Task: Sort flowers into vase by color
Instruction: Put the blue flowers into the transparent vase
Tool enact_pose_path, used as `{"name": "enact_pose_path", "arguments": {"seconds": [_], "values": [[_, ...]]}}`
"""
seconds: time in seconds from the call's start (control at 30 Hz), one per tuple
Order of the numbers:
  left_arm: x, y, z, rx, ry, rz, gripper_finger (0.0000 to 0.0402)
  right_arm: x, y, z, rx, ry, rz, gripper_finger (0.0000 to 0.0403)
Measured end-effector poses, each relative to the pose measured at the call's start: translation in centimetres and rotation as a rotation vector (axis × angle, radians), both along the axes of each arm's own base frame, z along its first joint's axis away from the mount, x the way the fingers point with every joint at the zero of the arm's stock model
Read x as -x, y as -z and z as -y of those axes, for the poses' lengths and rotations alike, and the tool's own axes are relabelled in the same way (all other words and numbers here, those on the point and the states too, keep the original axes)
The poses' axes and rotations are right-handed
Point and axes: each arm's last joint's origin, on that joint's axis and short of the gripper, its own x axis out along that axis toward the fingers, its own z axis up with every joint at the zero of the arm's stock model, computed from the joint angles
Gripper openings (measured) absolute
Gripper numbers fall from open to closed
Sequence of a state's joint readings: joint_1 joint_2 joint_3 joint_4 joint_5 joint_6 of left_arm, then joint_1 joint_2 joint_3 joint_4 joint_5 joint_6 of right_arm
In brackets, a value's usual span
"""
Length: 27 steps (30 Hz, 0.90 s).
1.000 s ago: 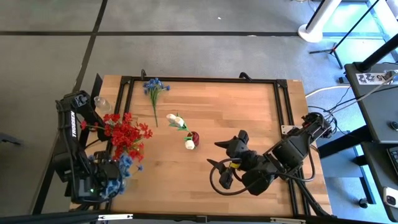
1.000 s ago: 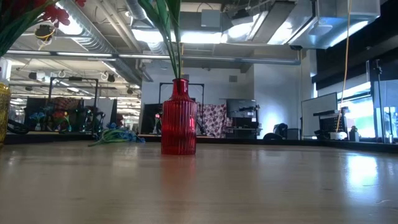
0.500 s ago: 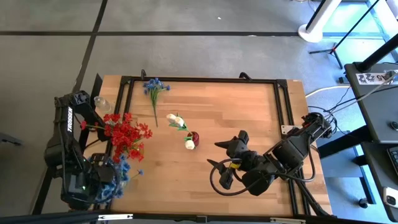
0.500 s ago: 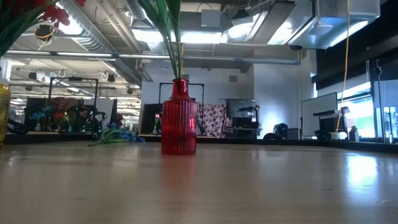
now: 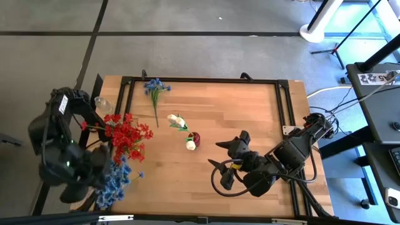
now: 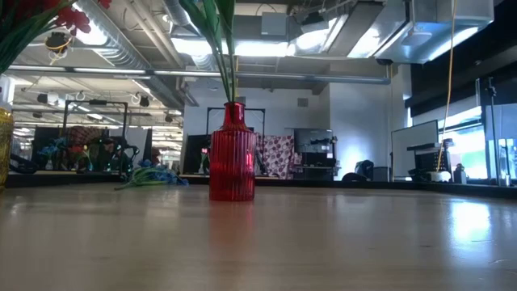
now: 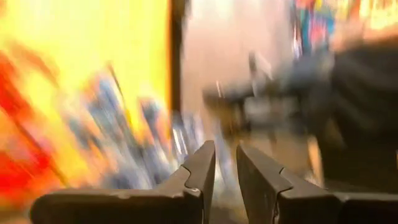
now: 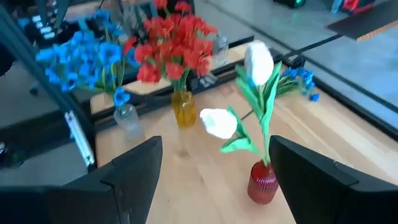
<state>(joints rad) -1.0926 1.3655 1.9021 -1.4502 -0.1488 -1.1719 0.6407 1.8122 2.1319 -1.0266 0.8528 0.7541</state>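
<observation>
- The red vase point(image 5: 195, 137) stands near the middle of the worktop point(image 5: 250, 119) and serves as the landmark; white tulip-like flowers point(image 5: 178, 121) stand in it, leaning up and away on green stems.
- To the left of the red vase, at the worktop's left edge, red flowers point(image 5: 127, 134) fill a yellow vase point(image 8: 183, 108), placed there, I judge, to keep each colour in its own holder.
- Beside the yellow vase, a clear vase point(image 8: 127, 119) holds blue flowers point(image 5: 117, 181), their blooms spreading over the worktop's front left corner.
- One loose blue sprig point(image 5: 154, 92) lies flat on the worktop beyond the red vase, near the far rail; it looks like the only stem left to sort.
- The left gripper point(image 7: 224, 168) is off the worktop's left edge, close to the blue flowers; its jaws sit nearly together with only a thin gap and nothing between them.
- The right gripper point(image 5: 226, 164) waits to the right of the red vase, jaws spread wide and empty, facing the vases.
</observation>
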Motion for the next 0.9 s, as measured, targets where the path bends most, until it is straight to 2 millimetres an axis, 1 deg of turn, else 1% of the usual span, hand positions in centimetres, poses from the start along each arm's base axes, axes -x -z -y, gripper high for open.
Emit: {"name": "enact_pose_path", "arguments": {"seconds": [0.07, 0.13, 0.23, 0.33, 0.4, 0.5, 0.6, 0.67, 0.73, 0.83, 0.9], "values": [[-1.0, -1.1, -1.2, -0.048, -0.069, 0.142, 0.006, 0.0, -0.4, 0.1, 0.004, 0.024, 0.031, 0.0296], [-2.3, -2.0, -2.7, -0.118, -0.162, 0.261, 0.006, 0.1, -1.2, 0.2, 0.001, 0.04, 0.065, 0.0296], [-4.6, -2.8, -5.6, -0.229, -0.324, 0.352, 0.006, 0.6, -2.9, 0.7, 0.026, 0.044, 0.107, 0.0296], [-7.1, -2.6, -9.1, -0.315, -0.513, 0.329, 0.006, 1.1, -4.2, 1.0, 0.071, 0.013, 0.118, 0.0296], [-8.2, -2.3, -11.9, -0.367, -0.65, 0.276, 0.006, 1.4, -4.9, 1.2, 0.097, -0.014, 0.111, 0.0296], [-9.0, -2.2, -16.0, -0.466, -0.794, 0.231, 0.006, 2.1, -5.5, 1.7, 0.135, -0.043, 0.083, 0.0296], [-8.9, -2.1, -20.0, -0.548, -0.932, 0.169, 0.0067, 2.6, -5.5, 2.0, 0.158, -0.064, 0.039, 0.0296], [-8.9, -1.3, -22.4, -0.588, -1.006, 0.096, 0.008, 2.9, -5.4, 2.2, 0.177, -0.087, 0.012, 0.0296], [-9.2, 0.3, -24.5, -0.571, -1.062, -0.005, 0.0095, 3.3, -5.5, 2.5, 0.19, -0.093, -0.009, 0.0296], [-9.8, 3.9, -27.6, -0.523, -1.117, -0.16, 0.0123, 3.7, -5.3, 2.7, 0.205, -0.103, -0.048, 0.0296], [-9.9, 6.4, -29.6, -0.478, -1.163, -0.228, 0.0142, 3.8, -5.0, 2.8, 0.196, -0.112, -0.077, 0.0296]]}}
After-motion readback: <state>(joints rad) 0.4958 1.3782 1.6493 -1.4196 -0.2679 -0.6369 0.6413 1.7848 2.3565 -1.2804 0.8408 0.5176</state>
